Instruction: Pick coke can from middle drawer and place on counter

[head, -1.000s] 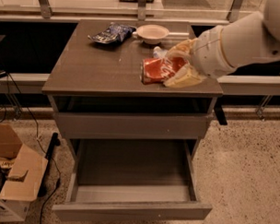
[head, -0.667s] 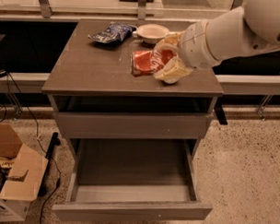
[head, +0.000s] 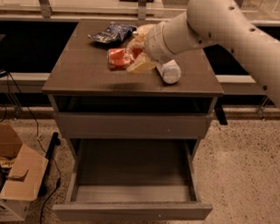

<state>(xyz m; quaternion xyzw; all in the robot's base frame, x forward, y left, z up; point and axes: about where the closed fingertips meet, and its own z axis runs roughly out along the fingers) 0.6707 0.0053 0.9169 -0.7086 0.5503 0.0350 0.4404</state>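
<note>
The coke can (head: 119, 58), red with white markings, lies on its side in my gripper (head: 134, 51), which is opening. The cream fingers (head: 140, 64) are at its right end. The can hangs a little above the middle of the counter (head: 81, 72) and casts a shadow on it. The white arm reaches in from the upper right. The middle drawer (head: 133, 171) is pulled out low in the cabinet, and its flat grey bottom is bare.
A white-and-clear plastic bottle (head: 169, 71) lies on the counter just right of the gripper. A blue snack bag (head: 110, 33) lies at the counter's back. A closed drawer front (head: 130, 126) sits above the open drawer. An open cardboard box (head: 11, 183) stands on the floor at left.
My gripper has carried the coke can leftward over the counter. The bottle, hidden behind the arm before, now shows; the white bowl at the back is now partly hidden.
</note>
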